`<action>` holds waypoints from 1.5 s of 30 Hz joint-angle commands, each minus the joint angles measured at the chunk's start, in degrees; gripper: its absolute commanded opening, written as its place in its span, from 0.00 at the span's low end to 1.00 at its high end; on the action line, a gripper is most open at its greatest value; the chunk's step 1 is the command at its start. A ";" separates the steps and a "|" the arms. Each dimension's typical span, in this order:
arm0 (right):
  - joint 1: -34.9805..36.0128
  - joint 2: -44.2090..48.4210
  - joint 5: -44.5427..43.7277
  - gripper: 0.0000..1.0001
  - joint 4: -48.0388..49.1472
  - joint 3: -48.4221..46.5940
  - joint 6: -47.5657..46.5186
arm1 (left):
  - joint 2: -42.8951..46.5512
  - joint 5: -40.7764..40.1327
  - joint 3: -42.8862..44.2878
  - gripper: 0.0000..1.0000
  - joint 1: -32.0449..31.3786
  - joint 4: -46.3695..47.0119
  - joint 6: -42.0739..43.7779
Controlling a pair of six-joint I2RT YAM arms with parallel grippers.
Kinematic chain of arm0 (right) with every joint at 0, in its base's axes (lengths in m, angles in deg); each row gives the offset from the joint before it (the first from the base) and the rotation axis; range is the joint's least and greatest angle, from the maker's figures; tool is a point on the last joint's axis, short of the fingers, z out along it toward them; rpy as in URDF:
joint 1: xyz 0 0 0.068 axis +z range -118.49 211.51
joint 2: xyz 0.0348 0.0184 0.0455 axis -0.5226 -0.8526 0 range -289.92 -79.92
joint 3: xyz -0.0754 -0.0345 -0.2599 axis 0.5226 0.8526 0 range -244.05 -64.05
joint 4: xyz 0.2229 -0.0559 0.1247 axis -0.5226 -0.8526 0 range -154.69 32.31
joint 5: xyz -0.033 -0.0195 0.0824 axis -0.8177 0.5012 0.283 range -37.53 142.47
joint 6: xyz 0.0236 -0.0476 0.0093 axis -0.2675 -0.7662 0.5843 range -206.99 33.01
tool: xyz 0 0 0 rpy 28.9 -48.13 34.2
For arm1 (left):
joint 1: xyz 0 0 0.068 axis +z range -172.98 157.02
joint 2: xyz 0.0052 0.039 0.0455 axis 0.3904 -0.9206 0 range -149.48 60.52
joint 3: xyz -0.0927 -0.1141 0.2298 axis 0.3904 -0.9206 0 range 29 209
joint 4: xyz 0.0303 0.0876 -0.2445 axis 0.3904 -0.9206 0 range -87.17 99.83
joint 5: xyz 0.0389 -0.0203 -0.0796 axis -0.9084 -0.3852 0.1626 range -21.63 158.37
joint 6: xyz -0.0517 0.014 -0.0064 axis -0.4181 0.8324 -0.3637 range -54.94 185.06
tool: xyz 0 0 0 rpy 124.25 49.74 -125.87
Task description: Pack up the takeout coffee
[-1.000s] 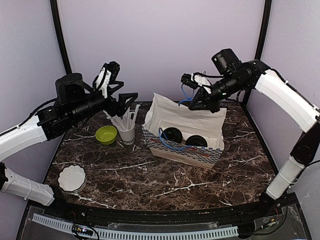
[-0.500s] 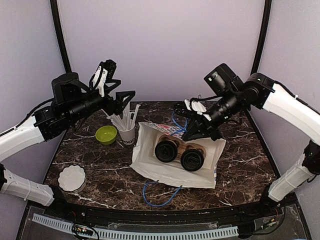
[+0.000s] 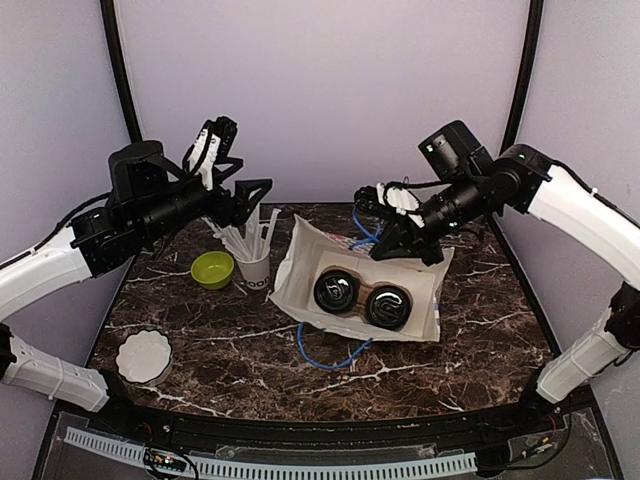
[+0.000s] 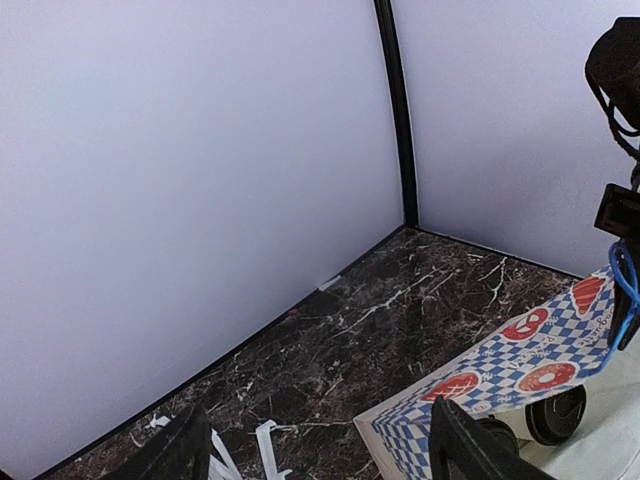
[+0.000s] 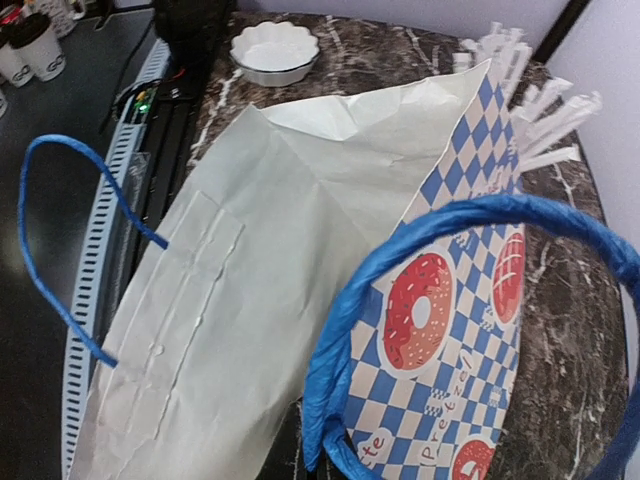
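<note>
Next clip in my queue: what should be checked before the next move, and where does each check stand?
1. Both coffee cups lidded and inside the paper bag: ok.
2. Bag upright: not ok, it leans toward the near edge.
3. Right gripper closed on the far blue handle: ok.
4. Near blue handle held: not ok, it sticks out free in the air.
5. Left gripper open and empty: ok.
</note>
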 commanded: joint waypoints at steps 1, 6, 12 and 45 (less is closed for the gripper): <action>-4.95 1.44 -8.01 0.00 9.61 1.86 2.57 | -1.88 -6.22 4.80 0.76 0.01 -3.79 -1.94; -7.73 -1.27 -14.91 0.00 16.50 2.10 3.52 | -4.19 -14.87 9.09 0.71 0.01 -12.60 -6.17; -10.14 -4.12 -15.85 0.25 16.62 -1.01 3.90 | -5.33 -16.66 12.55 0.66 0.12 -22.72 -9.23; -42.73 26.23 8.02 0.87 32.03 36.83 12.22 | -39.81 -2.62 51.84 0.46 12.58 -52.02 -13.76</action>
